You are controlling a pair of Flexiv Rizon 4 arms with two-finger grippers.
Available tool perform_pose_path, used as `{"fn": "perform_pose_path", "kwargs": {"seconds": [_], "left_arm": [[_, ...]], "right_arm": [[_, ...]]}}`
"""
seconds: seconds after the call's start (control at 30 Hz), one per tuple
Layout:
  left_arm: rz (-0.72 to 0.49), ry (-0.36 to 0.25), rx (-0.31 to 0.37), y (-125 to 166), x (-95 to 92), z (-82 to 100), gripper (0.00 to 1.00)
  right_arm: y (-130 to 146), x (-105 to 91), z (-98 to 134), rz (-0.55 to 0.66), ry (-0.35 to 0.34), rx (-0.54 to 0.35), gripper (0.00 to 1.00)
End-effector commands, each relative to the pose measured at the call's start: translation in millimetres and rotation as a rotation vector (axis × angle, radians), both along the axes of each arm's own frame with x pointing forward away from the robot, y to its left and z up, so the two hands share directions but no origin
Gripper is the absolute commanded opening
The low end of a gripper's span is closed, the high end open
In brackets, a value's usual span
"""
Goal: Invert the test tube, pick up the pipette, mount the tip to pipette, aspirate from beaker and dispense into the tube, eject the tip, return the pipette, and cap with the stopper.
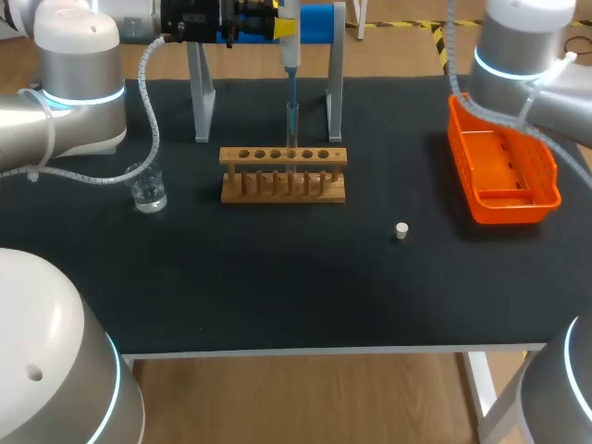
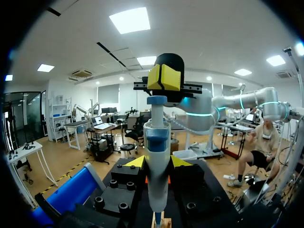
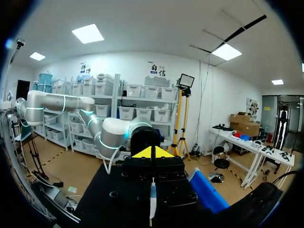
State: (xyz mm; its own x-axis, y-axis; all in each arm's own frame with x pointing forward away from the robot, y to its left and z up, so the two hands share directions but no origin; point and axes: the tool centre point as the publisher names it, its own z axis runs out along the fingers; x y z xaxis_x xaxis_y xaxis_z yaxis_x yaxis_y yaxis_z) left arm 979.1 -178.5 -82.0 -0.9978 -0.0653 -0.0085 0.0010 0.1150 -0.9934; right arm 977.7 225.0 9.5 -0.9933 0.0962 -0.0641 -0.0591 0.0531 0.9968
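Nearest the front edge of the black worktop [image 1: 277, 287], right of centre, a small white stopper [image 1: 400, 230] stands alone, well apart from everything else. Farther back toward the left edge is a clear glass beaker [image 1: 148, 190] with a little liquid in its base, and a cable from the left arm [image 1: 74, 83] loops over it. At mid-worktop a wooden rack [image 1: 283, 176] with a row of six holes runs side to side. A clear test tube [image 1: 292, 125] stands upright in one of its middle holes. Near the right edge an orange basket [image 1: 504, 171] lies lengthwise under the right arm [image 1: 527, 46]. Behind the rack, at the far edge, a stand [image 1: 335, 92] with two grey legs and a blue top brackets the space where the pipette [image 1: 289, 51] hangs. The legs sit close on either side of it, and the rack lies directly beneath. The pipette is upright, with a pale grey body, a blue band and a blue-topped plunger. Its slim bluish lower end reaches down into the mouth of the test tube. The left claw [image 2: 157, 162] is clenched on the pipette body, one yellow tip against each side. The right claw [image 3: 153, 153] is closed with nothing between its fingers, its yellow tips pressed together. In the left wrist view it sits right over the plunger top, though whether it touches the plunger cannot be told.
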Motion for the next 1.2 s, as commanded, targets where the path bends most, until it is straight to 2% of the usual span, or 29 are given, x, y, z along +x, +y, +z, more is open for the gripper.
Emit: {"fn": "perform_pose_path", "kwargs": {"seconds": [0.03, 0.43, 1.2], "left_arm": [[-0.004, 0.001, 0.002, 0, 1.1, 0.8, 0.0], [-0.004, 0.001, 0.002, 0, 1.1, 0.8, 0.0], [-0.004, 0.001, 0.002, 0, 1.1, 0.8, 0.0]], "right_arm": [[11, 8.4, -1, 0.007, 0.009, -0.003, 0.0], [21, 12.0, -7, 0.021, 0.024, -0.011, 0.0], [23, 5.5, -23, 0.028, 0.048, -0.025, 0.0]]}}
